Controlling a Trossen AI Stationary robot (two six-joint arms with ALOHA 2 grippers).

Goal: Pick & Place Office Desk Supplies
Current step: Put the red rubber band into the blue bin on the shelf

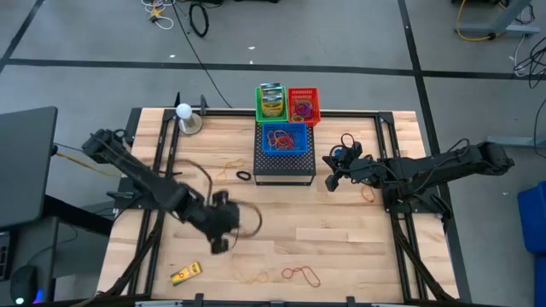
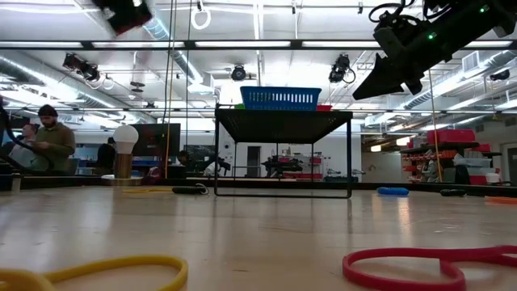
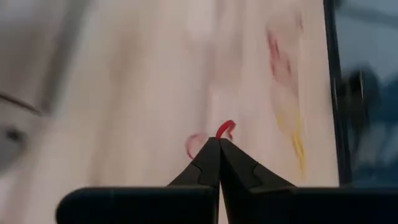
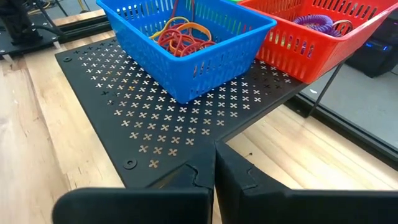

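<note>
The left gripper [image 3: 219, 142] is pinching a red rubber band [image 3: 225, 129] above the wooden table [image 1: 341, 230]. The right gripper [image 4: 214, 163] is pressed together with nothing in it, near the blue basket [image 4: 186, 37].

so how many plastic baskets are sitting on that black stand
3: a blue basket at the front of the black stand, a green basket behind it, and a red basket beside the green.

Wooden table [image 1: 341, 239] bearing black stand [image 1: 284, 168], lamp [image 1: 184, 117], black ring [image 1: 245, 176], yellow item [image 1: 185, 273] and rubber bands [image 1: 300, 274].
</note>
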